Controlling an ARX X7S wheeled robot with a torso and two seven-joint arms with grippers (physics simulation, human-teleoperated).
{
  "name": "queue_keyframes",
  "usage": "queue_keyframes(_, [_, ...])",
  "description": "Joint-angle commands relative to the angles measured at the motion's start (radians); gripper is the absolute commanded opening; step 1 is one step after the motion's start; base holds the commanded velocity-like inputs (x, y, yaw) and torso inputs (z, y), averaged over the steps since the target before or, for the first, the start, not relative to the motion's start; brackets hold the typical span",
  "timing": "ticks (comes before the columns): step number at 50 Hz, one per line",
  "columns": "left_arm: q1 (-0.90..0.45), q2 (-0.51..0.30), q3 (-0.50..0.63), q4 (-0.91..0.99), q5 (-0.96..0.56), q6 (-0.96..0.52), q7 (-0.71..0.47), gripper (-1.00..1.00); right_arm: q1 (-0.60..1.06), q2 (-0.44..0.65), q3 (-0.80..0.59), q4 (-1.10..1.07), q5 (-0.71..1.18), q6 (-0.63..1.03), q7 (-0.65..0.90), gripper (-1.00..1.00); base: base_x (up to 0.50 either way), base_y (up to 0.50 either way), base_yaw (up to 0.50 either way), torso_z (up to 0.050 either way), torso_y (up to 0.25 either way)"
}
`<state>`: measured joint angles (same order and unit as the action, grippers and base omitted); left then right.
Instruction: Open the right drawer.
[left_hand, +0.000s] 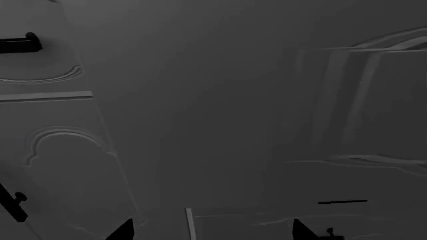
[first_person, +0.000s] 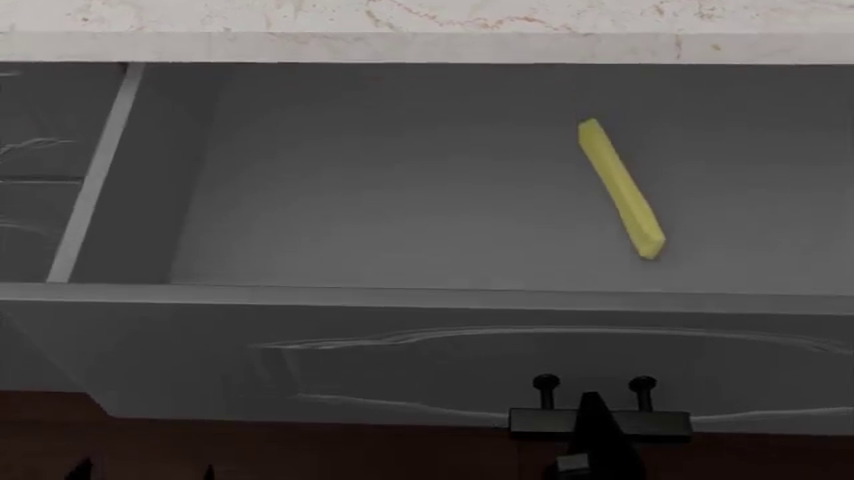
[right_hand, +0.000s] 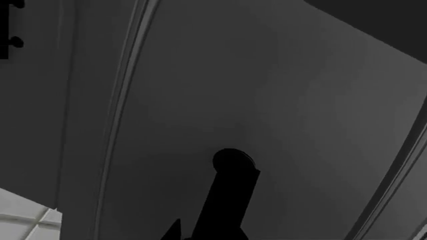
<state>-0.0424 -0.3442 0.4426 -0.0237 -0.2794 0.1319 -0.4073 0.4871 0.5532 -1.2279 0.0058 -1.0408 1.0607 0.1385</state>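
While the right drawer (first_person: 441, 350) stands pulled well out beneath the pale marble countertop (first_person: 400, 25), its plain grey floor holds one yellow stick-shaped piece (first_person: 622, 190) lying at a slant toward the right. Its streaked dark front faces the head camera above a strip of dark reddish floor (first_person: 267, 455), and the right gripper (first_person: 594, 435) sits at the black bar handle (first_person: 601, 422), its grip impossible to judge. The left gripper (left_hand: 210, 231) shows only two dark fingertips before grey cabinet panels (left_hand: 67, 165), seemingly apart with nothing between them.

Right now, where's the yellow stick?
In the head view, the yellow stick lies on the open right drawer's grey floor, right of centre, behind the black handle.
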Motion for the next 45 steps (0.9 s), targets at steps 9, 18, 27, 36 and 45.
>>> queue_keyframes(9, [-0.007,0.017,-0.022,0.003,0.002,0.01,0.024,1.0,-0.024,-0.042,-0.039,-0.014,-0.06,-0.014,0.014,-1.0,-0.19,0.0,0.0,0.0,0.0])
queue_keyframes(18, [-0.002,0.013,-0.02,0.015,0.001,0.006,0.019,1.0,-0.026,-0.042,-0.036,-0.014,-0.057,-0.018,0.018,-1.0,-0.18,0.0,0.0,0.0,0.0])
queue_keyframes(27, [-0.006,0.013,-0.019,0.013,-0.002,0.003,0.018,1.0,-0.023,-0.043,-0.037,-0.015,-0.063,-0.016,0.009,-1.0,-0.18,0.0,0.0,0.0,-0.001])
queue_keyframes(36, [-0.008,0.012,-0.017,0.009,-0.004,0.005,0.019,1.0,-0.015,-0.037,-0.044,-0.033,-0.081,-0.009,-0.015,-1.0,-0.18,0.0,0.0,0.0,0.0])
queue_keyframes(45, [-0.007,0.011,-0.016,0.01,-0.005,0.007,0.017,1.0,-0.017,-0.036,-0.044,-0.039,-0.086,-0.008,-0.021,-1.0,-0.17,0.0,0.0,0.001,-0.001])
